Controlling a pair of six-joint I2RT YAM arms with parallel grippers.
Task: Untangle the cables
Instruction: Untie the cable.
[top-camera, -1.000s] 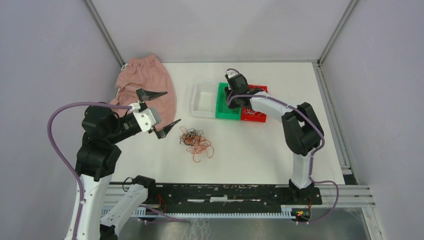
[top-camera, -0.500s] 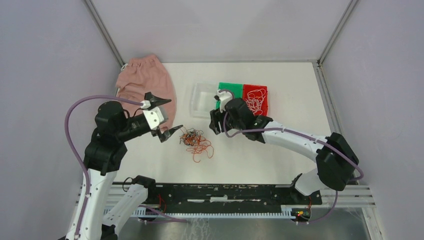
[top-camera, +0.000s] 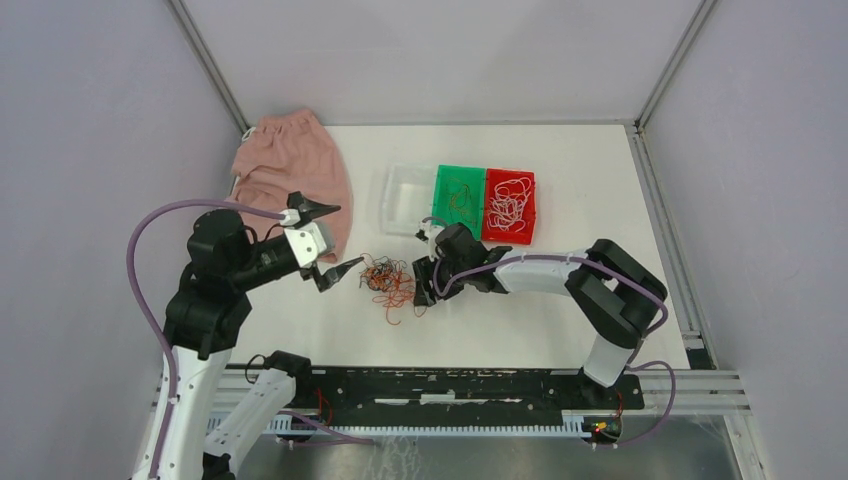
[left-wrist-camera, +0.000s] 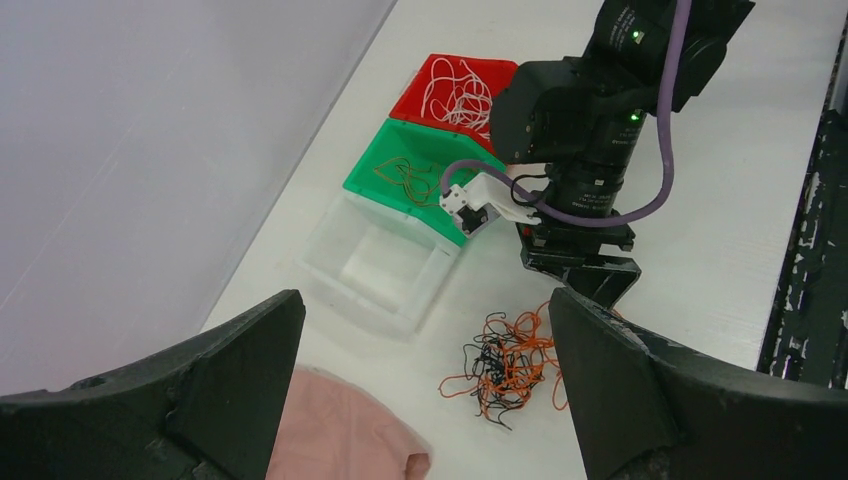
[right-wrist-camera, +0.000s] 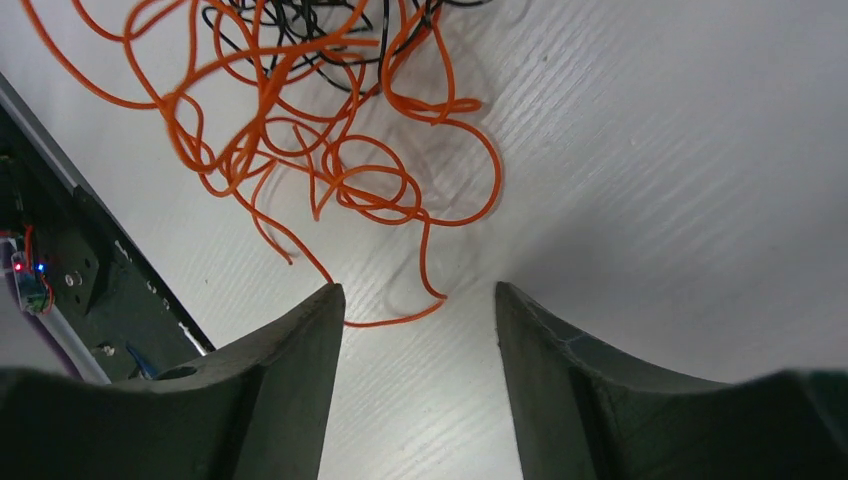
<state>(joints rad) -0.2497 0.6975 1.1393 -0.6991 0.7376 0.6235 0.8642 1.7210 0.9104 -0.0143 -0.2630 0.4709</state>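
A strand is being picked: right gripper (right-wrist-camera: 418, 300) is poised at the tangle (top-camera: 390, 280), jaws spread around an orange strand (right-wrist-camera: 425, 262) end. A pinch and pull is called for. Left gripper (top-camera: 345, 237) is held nearby, jaws spread.

Brought the right pincer (top-camera: 422, 283) off the green bin (top-camera: 437, 195) and red bin (top-camera: 531, 205), down to the right edge of the loose cables (top-camera: 390, 280) on the surface, fingers spread just above one orange end. Uncovered both bins in the top view. Shifted the left pincer (top-camera: 335, 238) slightly nearer the clump, jaws wide, not touching.
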